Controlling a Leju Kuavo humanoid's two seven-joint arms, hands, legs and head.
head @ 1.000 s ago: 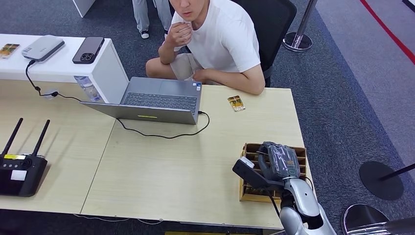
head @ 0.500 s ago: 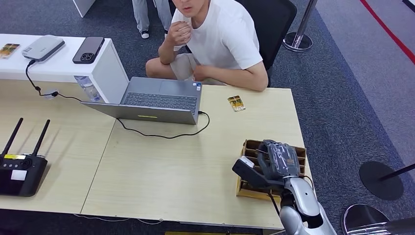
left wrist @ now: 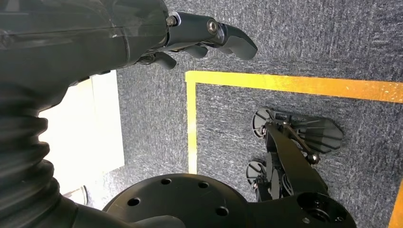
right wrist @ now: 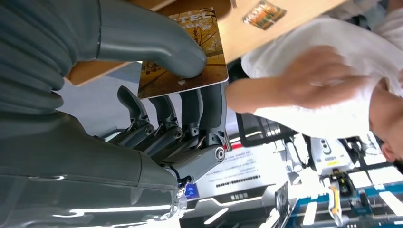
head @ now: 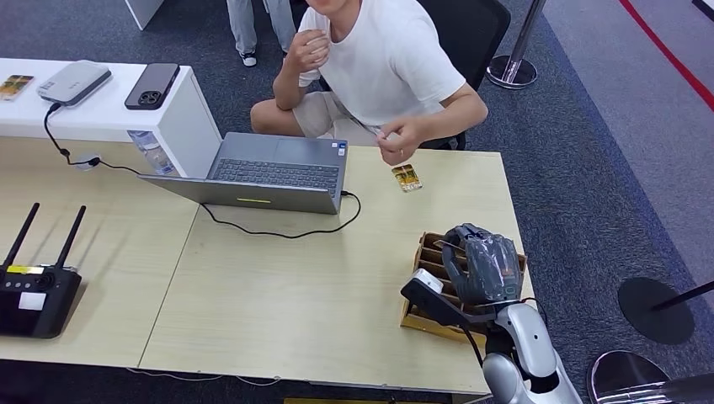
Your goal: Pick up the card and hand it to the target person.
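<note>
While the person in a white T-shirt (head: 396,67) is sitting at the far edge of the wooden table (head: 278,295) with one hand (head: 397,139) raised just above a second card (head: 406,178) lying flat on the tabletop, the right hand (head: 480,269) is hovering over the wooden compartment box (head: 425,252) at the table's near right corner. An open grey laptop (head: 269,172) is standing in front of the person, its black cable (head: 286,231) trailing across the wood. A black remote controller with 2 antennas (head: 35,282) is resting at the left edge, and a smartphone (head: 151,85) is lying on the white side desk (head: 181,118).

From the left wrist, the left hand (left wrist: 142,38) is hanging over grey carpet (left wrist: 294,38) crossed by yellow floor tape (left wrist: 285,84), its fingers (left wrist: 218,38) loosely extended and grasping nothing.

From the right wrist, the right hand (right wrist: 157,95) is pinching the card (right wrist: 183,52), printed with an orange autumn scene, between thumb (right wrist: 152,42) and fingers (right wrist: 190,114). The card is lifted clear of the table, and the person's blurred hand is showing just beyond it.
</note>
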